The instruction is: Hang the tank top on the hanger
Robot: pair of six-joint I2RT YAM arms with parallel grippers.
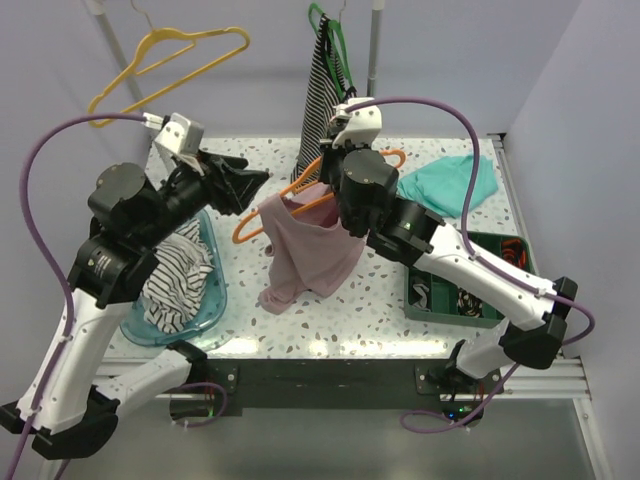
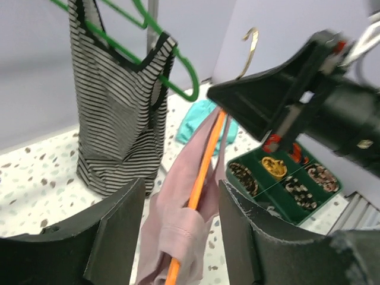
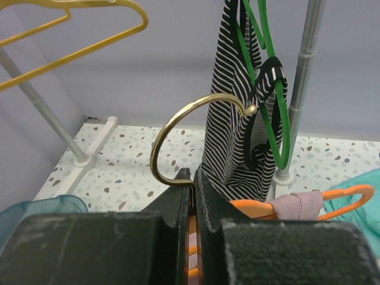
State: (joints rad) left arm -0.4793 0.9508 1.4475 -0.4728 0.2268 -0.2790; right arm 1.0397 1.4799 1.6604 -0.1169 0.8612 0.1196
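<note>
The dusty pink tank top [image 1: 315, 250] hangs from the orange hanger [image 1: 247, 222], and its hem rests on the table. My right gripper [image 1: 328, 178] holds the hanger up. In the right wrist view this gripper [image 3: 195, 178] is shut on the hanger's neck, just below the gold hook [image 3: 172, 127]. A pink strap [image 3: 297, 205] lies over the orange arm [image 3: 347, 199]. My left gripper [image 2: 181, 237] is open, its fingers [image 2: 119, 231] still short of the hanger arm [image 2: 205, 160] and the fabric draped on it [image 2: 178, 225], without touching them.
A striped top on a green hanger [image 1: 325, 100] hangs from a pole at the back, and a yellow hanger [image 1: 170, 60] hangs at the back left. A clear blue bin of striped clothes [image 1: 215, 265] sits on the left. A teal cloth [image 1: 450, 185] and a green compartment tray [image 1: 440, 290] lie on the right.
</note>
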